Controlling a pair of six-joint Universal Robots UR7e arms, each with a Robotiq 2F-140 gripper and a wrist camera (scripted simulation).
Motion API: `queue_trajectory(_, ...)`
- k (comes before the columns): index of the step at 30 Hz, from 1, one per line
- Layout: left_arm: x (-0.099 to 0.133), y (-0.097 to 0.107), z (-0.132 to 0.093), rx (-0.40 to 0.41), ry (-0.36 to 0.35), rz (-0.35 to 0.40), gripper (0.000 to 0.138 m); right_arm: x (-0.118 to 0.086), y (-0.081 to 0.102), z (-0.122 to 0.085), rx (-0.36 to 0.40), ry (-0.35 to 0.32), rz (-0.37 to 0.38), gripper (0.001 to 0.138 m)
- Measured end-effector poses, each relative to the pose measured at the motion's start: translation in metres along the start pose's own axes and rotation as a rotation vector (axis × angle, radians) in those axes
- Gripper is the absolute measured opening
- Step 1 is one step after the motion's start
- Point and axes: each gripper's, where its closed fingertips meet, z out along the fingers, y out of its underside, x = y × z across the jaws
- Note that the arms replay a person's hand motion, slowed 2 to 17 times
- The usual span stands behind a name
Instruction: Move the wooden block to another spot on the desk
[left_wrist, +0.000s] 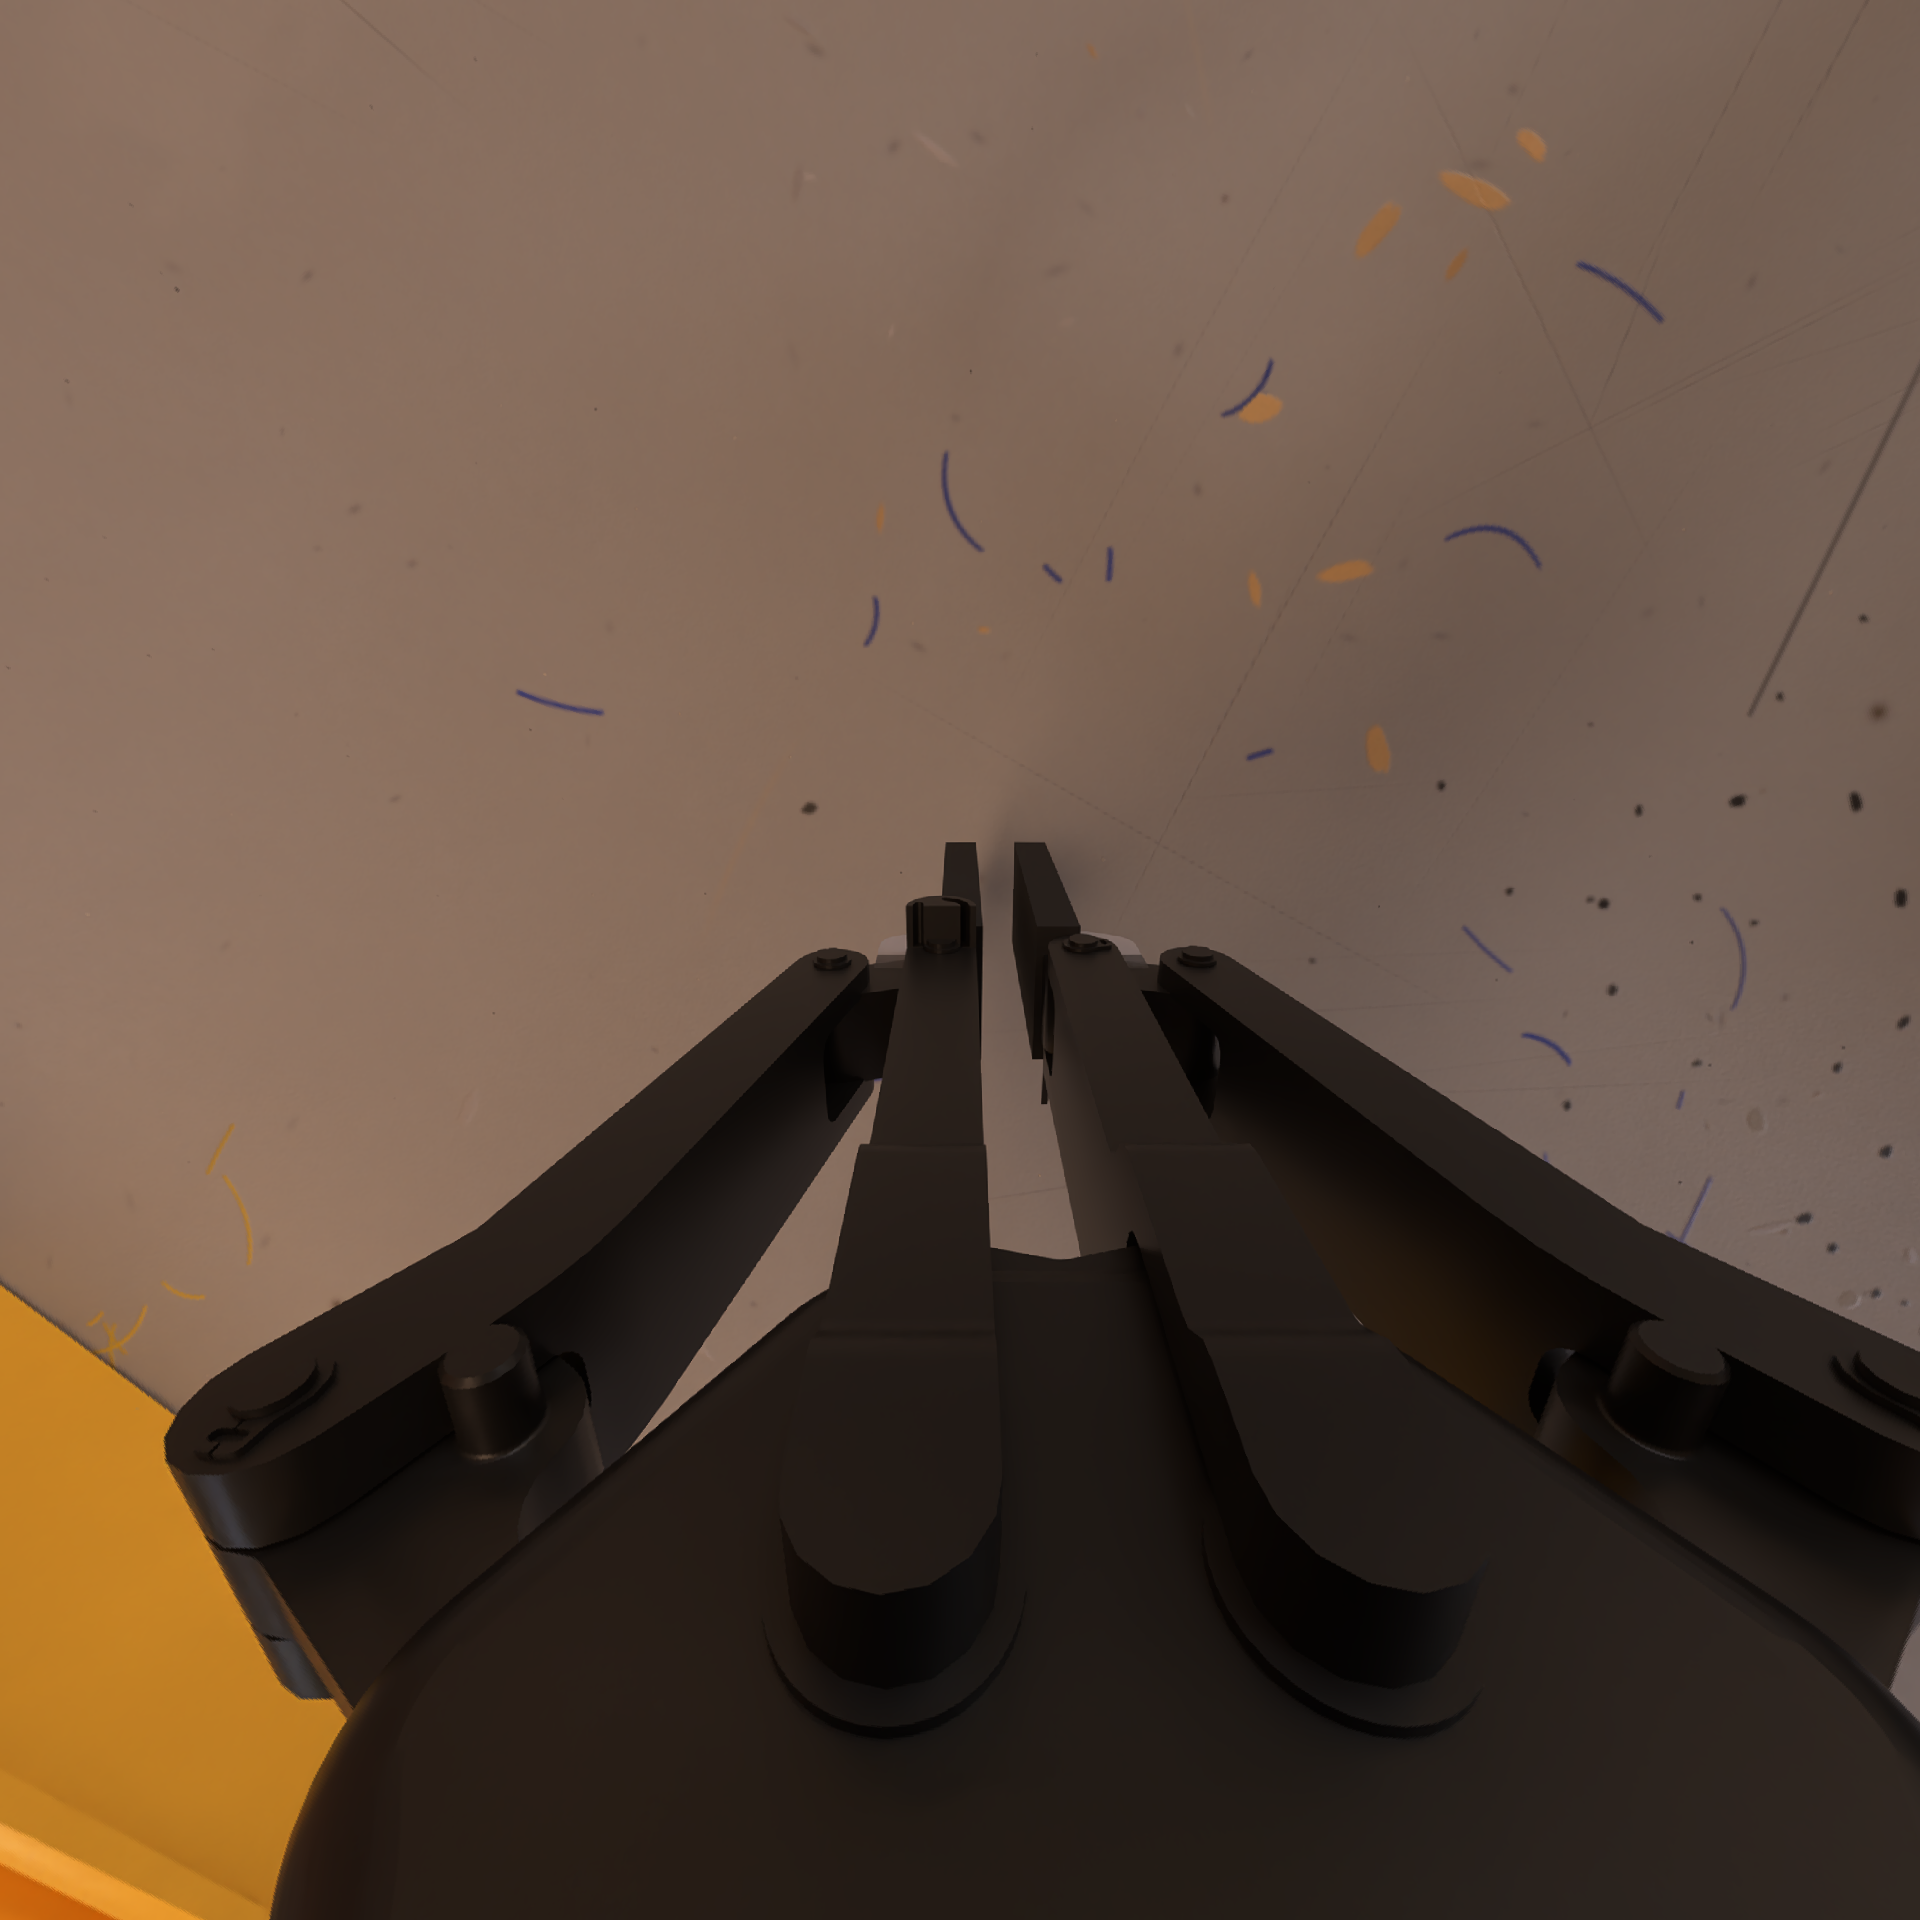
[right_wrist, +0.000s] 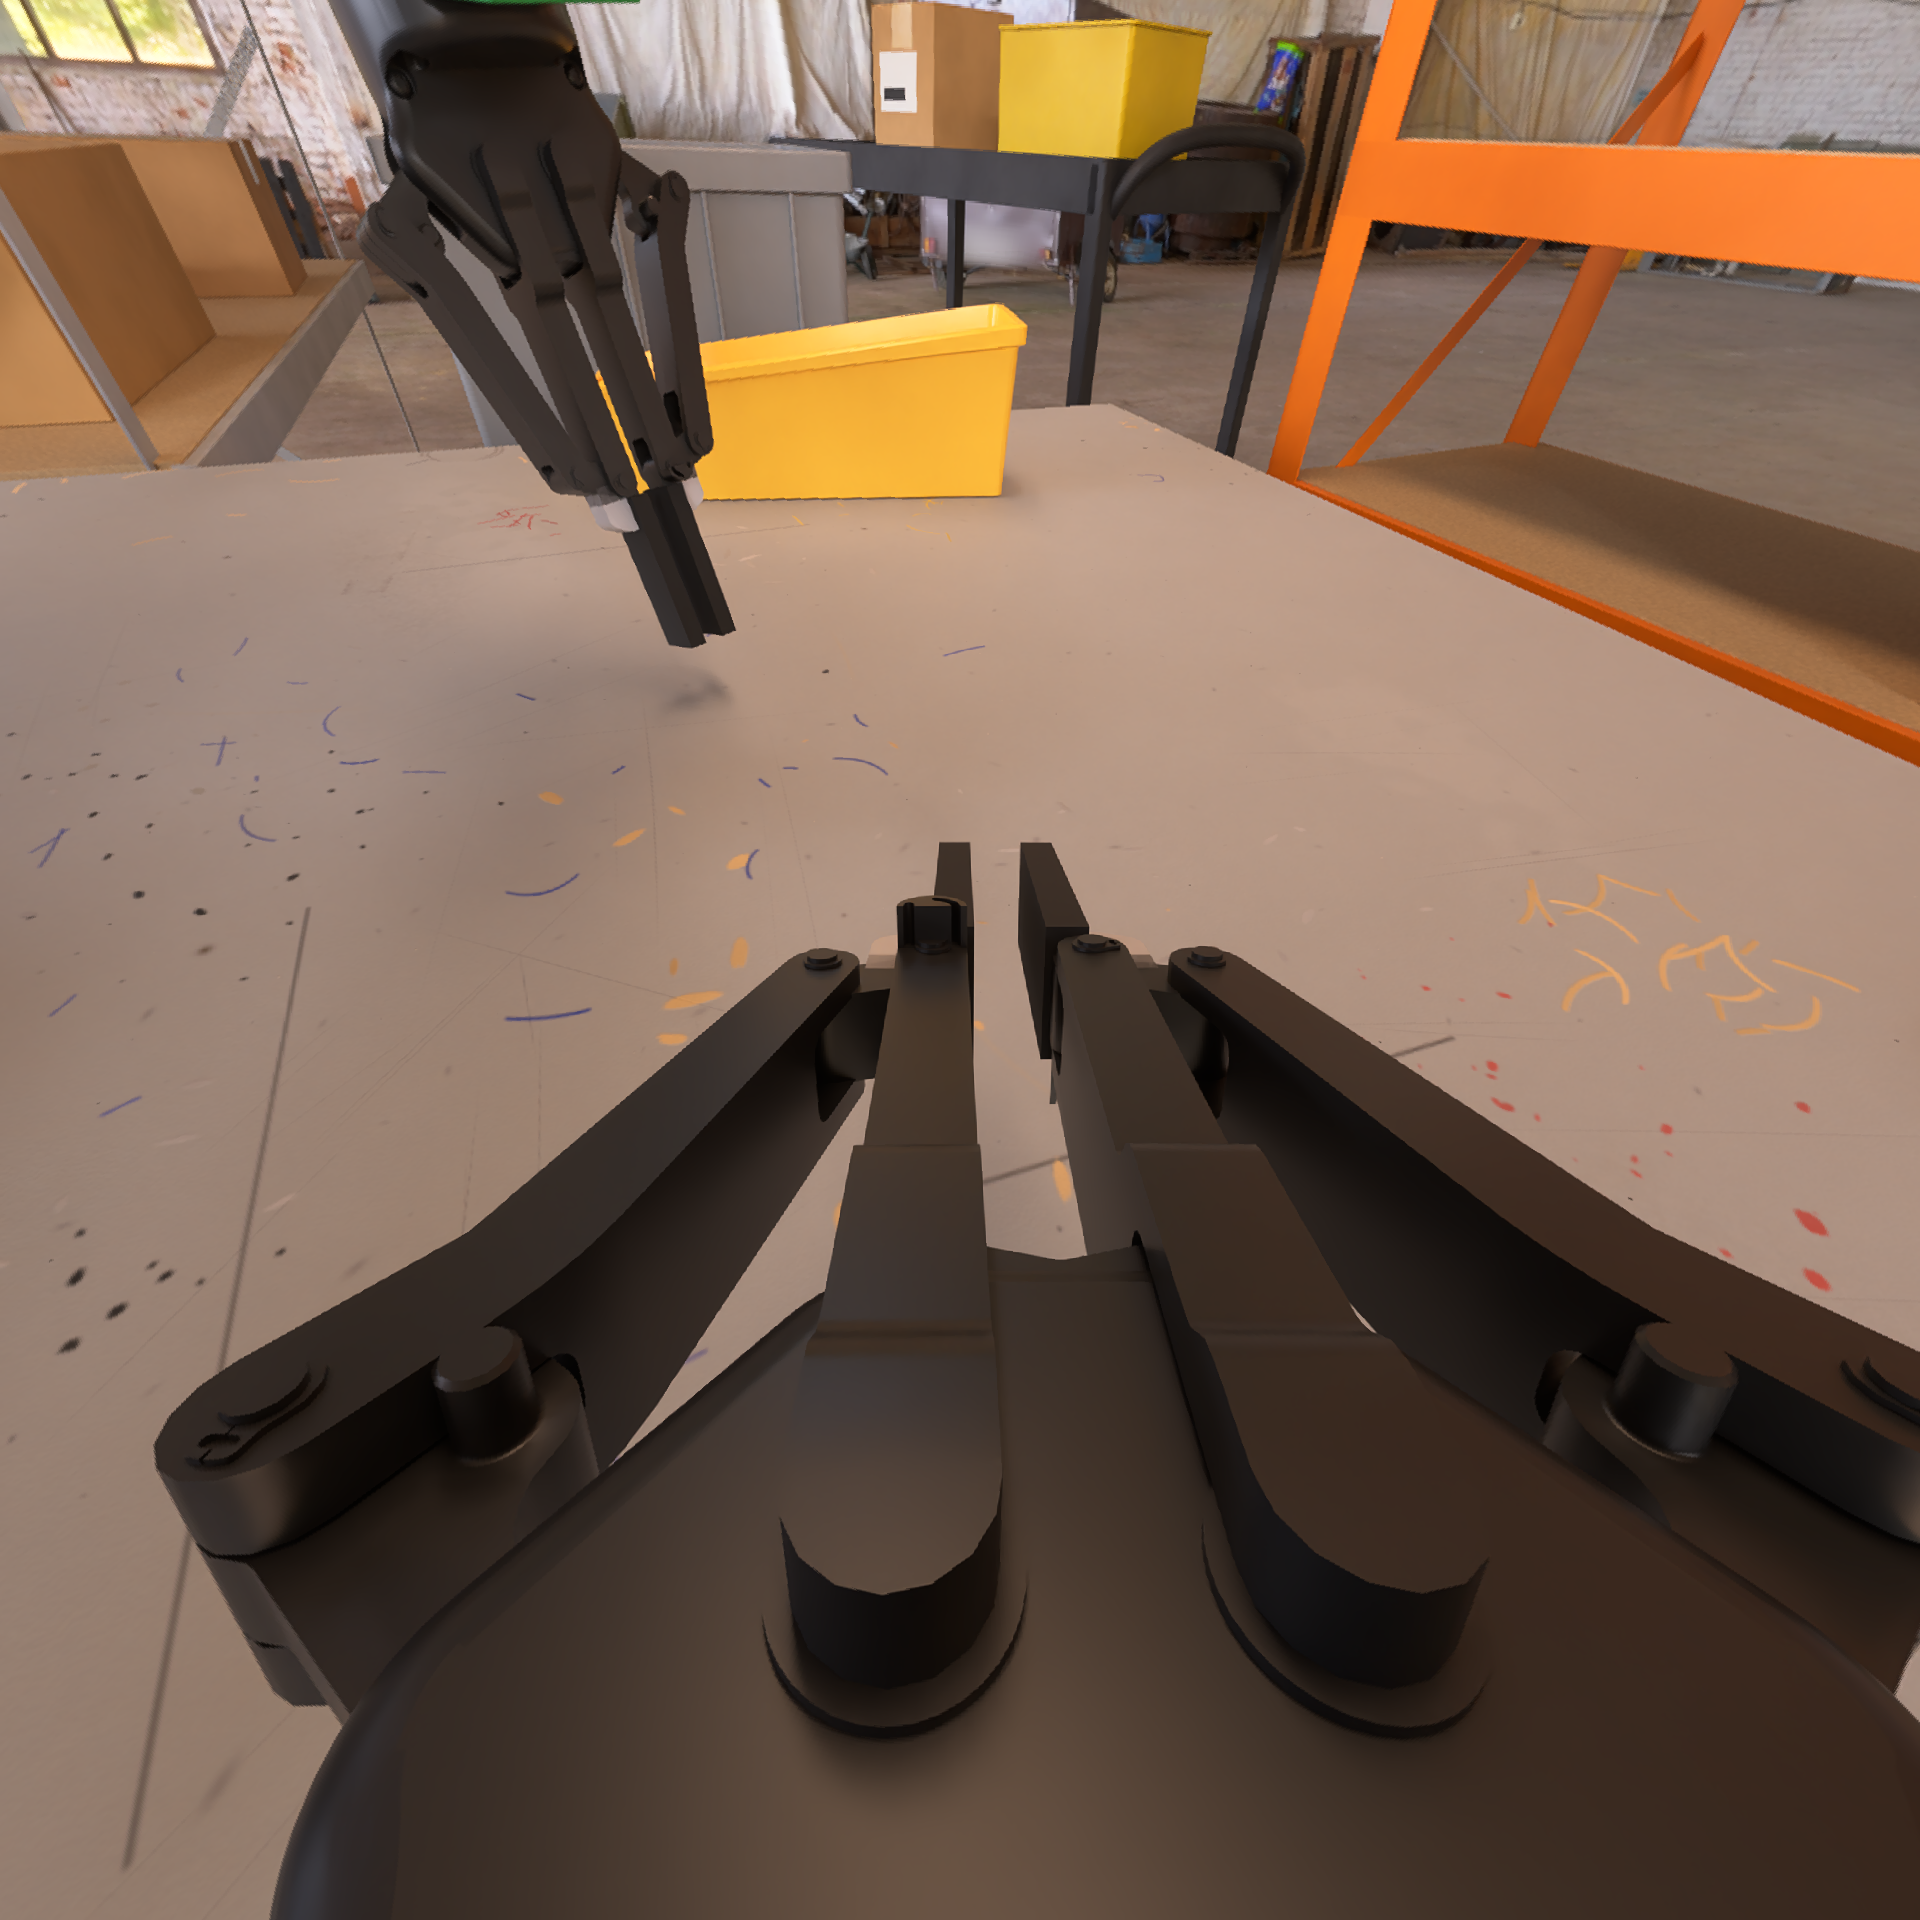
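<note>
Both the right gripper (right_wrist: 995, 862) and the left gripper (left_wrist: 995, 862), seen at 11 o'clock, are closed on nothing, and no wooden block is seen on the desk (right_wrist: 1299, 675), so neither its direction nor the nearer arm can be judged

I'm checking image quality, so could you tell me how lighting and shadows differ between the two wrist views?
Left wrist view: dim, the left gripper shading the desk by its fingers. Right wrist view: brighter, with a soft blurred shadow under the left gripper; the edges of the orange rack look straight.
</note>
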Motion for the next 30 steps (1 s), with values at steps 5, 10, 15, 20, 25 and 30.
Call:
queue_trajectory(5, -0.003, -0.004, 0.0, 0.005, -0.018, 0.001, 0.011, 0.0, 0.0, 0.0, 0.001, -0.004, 0.002, 0.013)
queue_trajectory(10, -0.006, -0.004, 0.003, -0.014, -0.032, 0.005, 0.011, -0.001, -0.001, -0.001, 0.003, -0.007, 0.005, 0.013)
queue_trajectory(15, -0.005, -0.005, 0.007, -0.026, -0.028, 0.011, 0.012, -0.001, -0.001, -0.001, 0.006, -0.009, 0.005, 0.013)
queue_trajectory(20, -0.003, -0.008, 0.011, -0.025, -0.014, 0.013, 0.012, -0.001, -0.001, -0.001, 0.008, -0.01, 0.005, 0.013)
queue_trajectory(25, -0.002, -0.011, 0.014, -0.022, -0.008, 0.014, 0.013, -0.001, -0.001, -0.001, 0.009, -0.011, 0.005, 0.013)
queue_trajectory(30, -0.002, -0.013, 0.016, -0.021, -0.012, 0.012, 0.013, -0.001, -0.001, -0.001, 0.008, -0.012, 0.005, 0.013)
